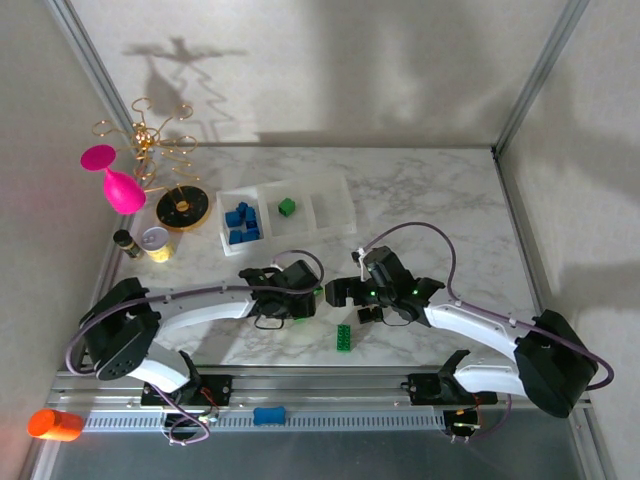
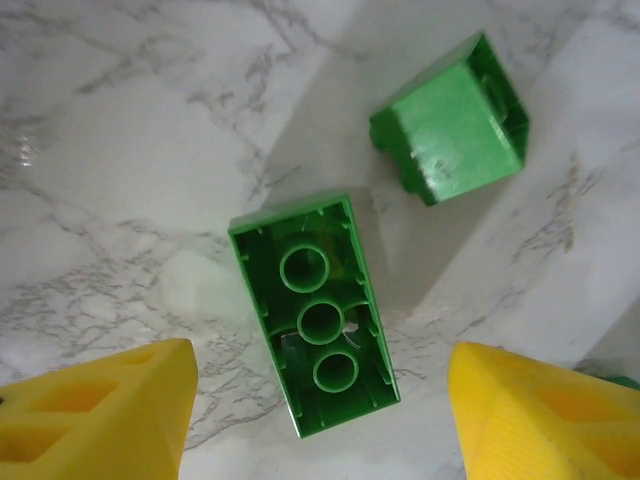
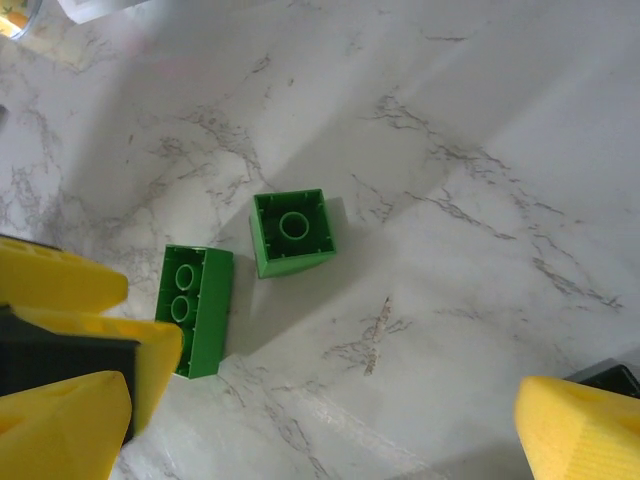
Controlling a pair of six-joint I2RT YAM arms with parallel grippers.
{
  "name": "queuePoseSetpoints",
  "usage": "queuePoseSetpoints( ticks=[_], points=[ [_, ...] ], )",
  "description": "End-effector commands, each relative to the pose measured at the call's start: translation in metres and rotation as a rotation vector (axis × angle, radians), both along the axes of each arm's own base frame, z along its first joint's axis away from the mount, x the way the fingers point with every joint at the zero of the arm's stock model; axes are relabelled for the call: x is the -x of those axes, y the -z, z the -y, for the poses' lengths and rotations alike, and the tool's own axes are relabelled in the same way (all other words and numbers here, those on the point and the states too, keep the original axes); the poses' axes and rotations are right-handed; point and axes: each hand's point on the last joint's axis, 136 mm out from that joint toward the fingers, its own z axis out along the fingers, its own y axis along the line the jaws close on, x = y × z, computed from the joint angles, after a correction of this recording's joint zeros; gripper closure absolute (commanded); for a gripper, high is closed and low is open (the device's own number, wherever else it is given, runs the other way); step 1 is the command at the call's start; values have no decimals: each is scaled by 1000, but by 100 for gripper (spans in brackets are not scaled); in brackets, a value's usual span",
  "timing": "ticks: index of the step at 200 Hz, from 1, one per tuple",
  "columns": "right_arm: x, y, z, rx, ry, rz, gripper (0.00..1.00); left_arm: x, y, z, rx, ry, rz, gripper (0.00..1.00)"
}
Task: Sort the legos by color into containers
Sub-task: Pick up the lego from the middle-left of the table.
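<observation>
Bricks (image 2: 318, 320), hollow green, underlie left end effector (image 2: 320, 400) and right end effector (image 3: 330, 400), both released.

Far left, a pink goblet (image 1: 118, 185) stands beside a gold wire stand (image 1: 160, 140) and round black-and-gold dish (image 1: 182, 209); near left, perhaps an orange cap (image 1: 55, 425).

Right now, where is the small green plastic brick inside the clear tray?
Top view: the small green plastic brick lies alone in the middle compartment of the clear plastic tray, right of the blue bricks.
</observation>
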Motion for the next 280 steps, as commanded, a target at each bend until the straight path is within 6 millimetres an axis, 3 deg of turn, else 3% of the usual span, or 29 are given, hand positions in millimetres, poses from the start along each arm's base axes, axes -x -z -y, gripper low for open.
queuePoseSetpoints(
  ticks=[1, 30, 50, 124, 159, 224, 280],
  points=[
    [-1, 0, 4, 4, 28, 11, 1, 5, 13, 4, -21, -7, -29, 33],
    [-2, 1, 6, 18, 31, 14, 1, 3, 21, 8, -36, -3, -19, 37],
    [-2, -2, 6, 17, 33, 21, 1, 3, 28, 0, -95, 0, -22, 43],
    [-7, -3, 2, 10, 30, 28, 1, -3, 29, -3, -120, 0, 7, 63],
    [-9, -6, 0, 4, 32, 34, 1, -7, 19, 2, -98, 11, 32, 71],
    [-13, -22, -4, -27, 39, 59, 1, -16, -5, -1, -87, -2, 93, 74],
    [-25, -53, -9, -70, 58, 119, 1, -47, -45, -12, -60, -36, 176, 74]
  ],
)
